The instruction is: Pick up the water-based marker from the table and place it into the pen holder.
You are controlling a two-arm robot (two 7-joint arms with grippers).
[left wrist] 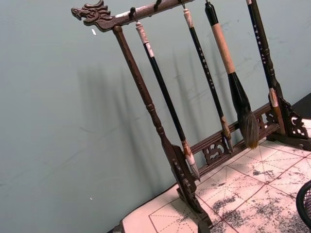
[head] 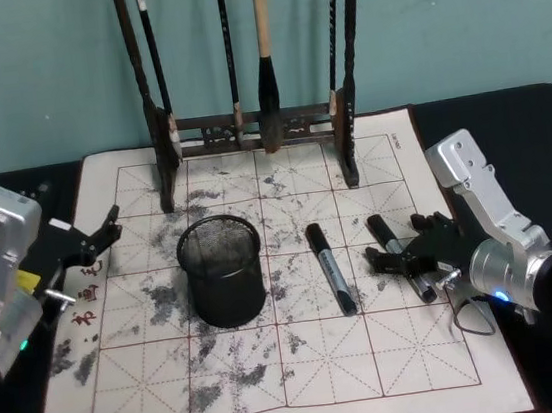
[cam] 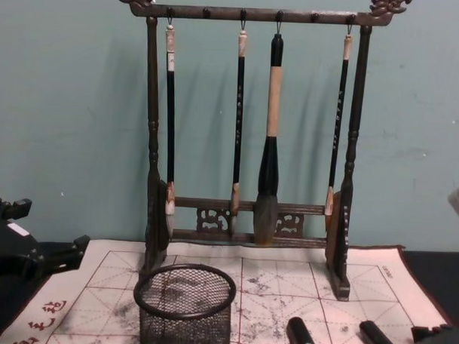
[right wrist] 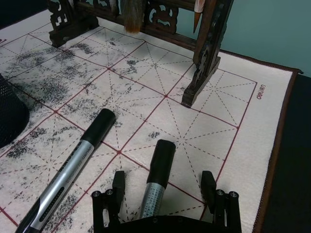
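Black mesh, the pen holder (head: 224,293) has no marker in it, so the whole task is left. The water-based marker (right wrist: 160,160) lies flat on the gridded mat (head: 327,372), right of the pen holder and past a second marker (head: 330,268). The right gripper (head: 401,241) straddles it, fingers (right wrist: 208,180) wide on either side and not yet closed. I judge the grasp comes next, then lift, carry and drop. The left gripper (head: 87,242) waits left of the pen holder, fingers spread. Room is open above the holder's rim — only the brush rack (head: 256,123) behind it bounds the path.
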